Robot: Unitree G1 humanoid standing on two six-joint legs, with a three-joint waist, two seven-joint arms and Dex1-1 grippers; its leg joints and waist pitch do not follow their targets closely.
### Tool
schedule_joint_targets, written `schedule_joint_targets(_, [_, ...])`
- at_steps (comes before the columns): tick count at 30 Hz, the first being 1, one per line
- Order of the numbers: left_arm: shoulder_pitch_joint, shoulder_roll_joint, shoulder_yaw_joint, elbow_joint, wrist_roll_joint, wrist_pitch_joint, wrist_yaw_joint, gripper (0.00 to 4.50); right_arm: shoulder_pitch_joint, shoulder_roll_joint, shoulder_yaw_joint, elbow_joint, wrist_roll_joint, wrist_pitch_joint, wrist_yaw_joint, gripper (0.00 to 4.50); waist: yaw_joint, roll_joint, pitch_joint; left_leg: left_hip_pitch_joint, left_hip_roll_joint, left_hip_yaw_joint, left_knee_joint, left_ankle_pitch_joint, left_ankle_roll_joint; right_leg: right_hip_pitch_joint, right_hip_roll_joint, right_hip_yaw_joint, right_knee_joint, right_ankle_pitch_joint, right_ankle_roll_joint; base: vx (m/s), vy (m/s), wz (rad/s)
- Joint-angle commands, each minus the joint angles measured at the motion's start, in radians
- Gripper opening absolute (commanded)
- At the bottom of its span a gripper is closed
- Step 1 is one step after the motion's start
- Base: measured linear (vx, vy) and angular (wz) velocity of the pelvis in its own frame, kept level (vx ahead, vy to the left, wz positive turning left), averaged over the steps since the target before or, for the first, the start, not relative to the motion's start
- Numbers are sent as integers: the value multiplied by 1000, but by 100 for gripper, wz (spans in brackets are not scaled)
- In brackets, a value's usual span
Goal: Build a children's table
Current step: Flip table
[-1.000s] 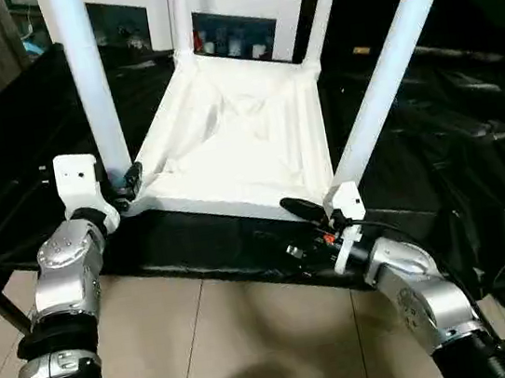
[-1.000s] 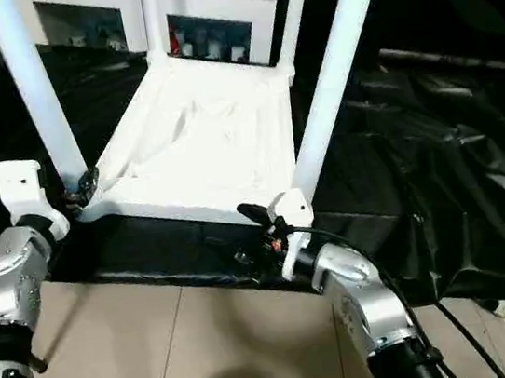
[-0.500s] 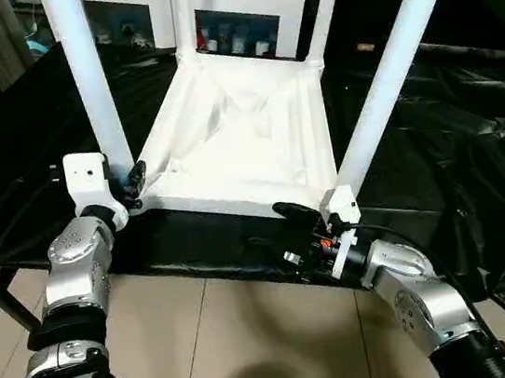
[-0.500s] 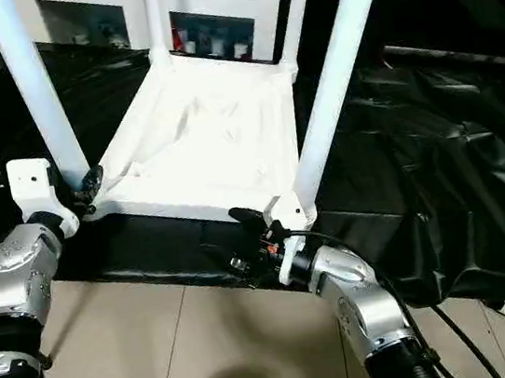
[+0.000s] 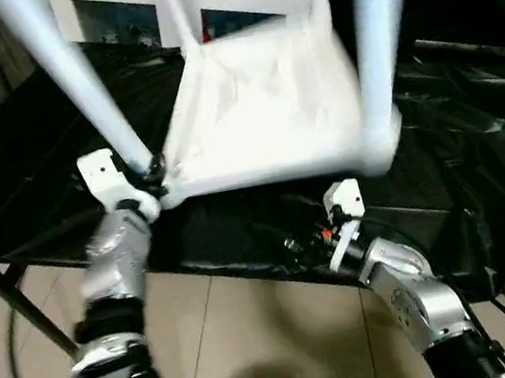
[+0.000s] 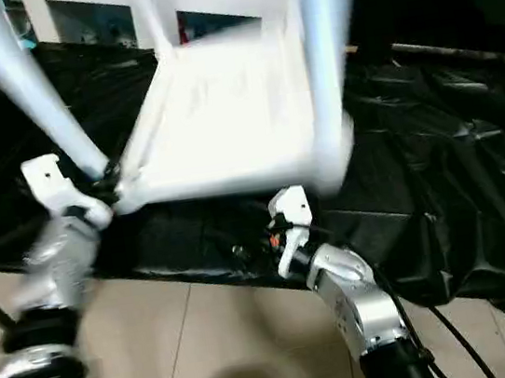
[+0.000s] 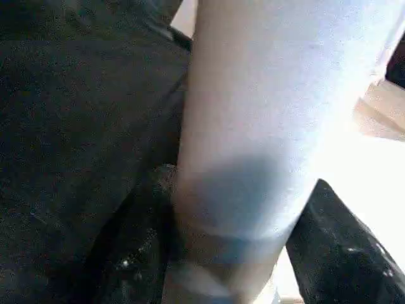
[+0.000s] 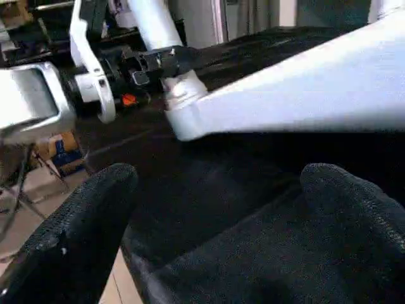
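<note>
On the large black-cloth-covered work table [image 5: 473,149], head views: small white plastic children's table [image 5: 270,111] upside down, wrinkled underside up, legs rising out of frame; whole thing blurred, wrinkle detail hard to read. Its near right corner [image 5: 381,154] looks lifted off the cloth, near left corner low. Left gripper [image 5: 150,172] sits at the near left corner socket, at the foot of the near left white tubular leg [image 5: 78,82]; fingers too smeared to read from here. Right gripper [image 5: 308,237] lies at the table edge just below the raised corner, apart from it, partly hidden behind its white wrist bracket. White cabinet [image 5: 208,7] behind, cut off at top.

Left wrist view: leg [image 7: 253,126] stands between the two black fingers [image 7: 136,253], both pressed against its base, clamped on it. Socket below cut off.

Right wrist view: two black fingers [image 8: 76,228] spread wide, nothing between them but black cloth. White table corner [image 8: 183,117] and edge [image 8: 304,95] beyond, left gripper [image 8: 152,63] at that corner; upper leg cut off.
</note>
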State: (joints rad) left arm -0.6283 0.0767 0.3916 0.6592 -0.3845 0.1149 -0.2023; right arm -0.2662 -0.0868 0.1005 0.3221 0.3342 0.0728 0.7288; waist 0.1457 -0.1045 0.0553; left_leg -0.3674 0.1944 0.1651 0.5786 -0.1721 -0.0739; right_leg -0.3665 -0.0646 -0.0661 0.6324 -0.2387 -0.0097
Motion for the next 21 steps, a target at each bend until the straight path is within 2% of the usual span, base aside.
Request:
schedule_joint_targets(1, [-15, -37, 9, -26, -56, 14, 18, 224, -11, -2, -41, 7, 23, 23, -22, 450, -3, 3, -60, 15, 47, -10, -63, -112, 29, 39, -90, 53, -67, 56, -200, 0, 0, 0])
schedule_joint_targets(2, [-13, -43, 5, -34, -54, 16, 19, 224, -16, 2, -51, 12, 30, 27, -33, 450, -3, 5, -61, 15, 48, -9, -63, -109, 30, 39, -91, 53, -66, 60, -196, 0, 0, 0])
schedule_joint_targets(4, [4, -83, -16, -87, -43, 35, 28, 220, -55, 38, -128, 45, 99, 64, -108, 450, -5, 3, -62, 16, 50, -11, -64, -93, 29, 39, -92, 53, -63, 67, -195, 0, 0, 0])
schedule_joint_targets(5, [4, -83, -16, -87, -43, 35, 28, 219, -55, 38, -128, 45, 99, 64, -108, 450, -7, 2, -62, 18, 52, -10, -63, -83, 29, 37, -91, 53, -62, 82, -199, 0, 0, 0])
schedule_joint_targets(6, [17, -105, -20, -128, -45, 62, 43, 218, -90, 63, -173, 80, 128, 79, -158, 450, -7, 0, -62, 18, 51, -8, -61, -78, 29, 37, -89, 52, -62, 88, -198, 0, 0, 0])
schedule_joint_targets(9, [24, -118, -29, -152, -52, 75, 54, 218, -121, 83, -206, 109, 156, 83, -190, 450, -7, -2, -64, 19, 49, -4, -57, -36, 36, 38, -88, 53, -55, 138, -201, 0, 0, 0])
schedule_joint_targets(10, [29, -128, -38, -164, -62, 78, 65, 218, -168, 110, -257, 147, 214, 86, -213, 450, -6, -2, -65, 18, 47, -4, -55, -20, 42, 39, -86, 53, -55, 157, -197, 0, 0, 0])
schedule_joint_targets(12, [32, -133, -42, -169, -63, 79, 68, 218, -193, 122, -285, 168, 244, 90, -232, 450, -8, -7, -67, 17, 47, -2, -54, -14, 48, 40, -87, 52, -53, 168, -200, 0, 0, 0])
schedule_joint_targets(13, [33, -134, -43, -171, -62, 80, 69, 218, -199, 124, -293, 174, 252, 92, -237, 450, -6, -3, -67, 18, 47, -2, -52, -2, 51, 38, -85, 52, -51, 183, -200, 0, 0, 0])
schedule_joint_targets(15, [37, -135, -52, -177, -54, 84, 66, 218, -224, 133, -320, 198, 280, 101, -246, 450, -7, -4, -67, 18, 46, -2, -52, 7, 54, 39, -83, 52, -50, 198, -195, 0, 0, 0])
schedule_joint_targets(17, [45, -139, -63, -187, -36, 94, 66, 218, -271, 150, -379, 245, 364, 163, -227, 450, -9, -3, -67, 18, 46, -1, -54, -8, 54, 40, -84, 51, -51, 183, -197, 0, 0, 0])
schedule_joint_targets(21, [51, -144, -78, -198, -21, 104, 67, 218, -316, 151, -404, 301, 372, 164, -227, 450, -8, 0, -68, 18, 47, 0, -53, 1, 45, 38, -84, 51, -50, 182, -193, 0, 0, 0])
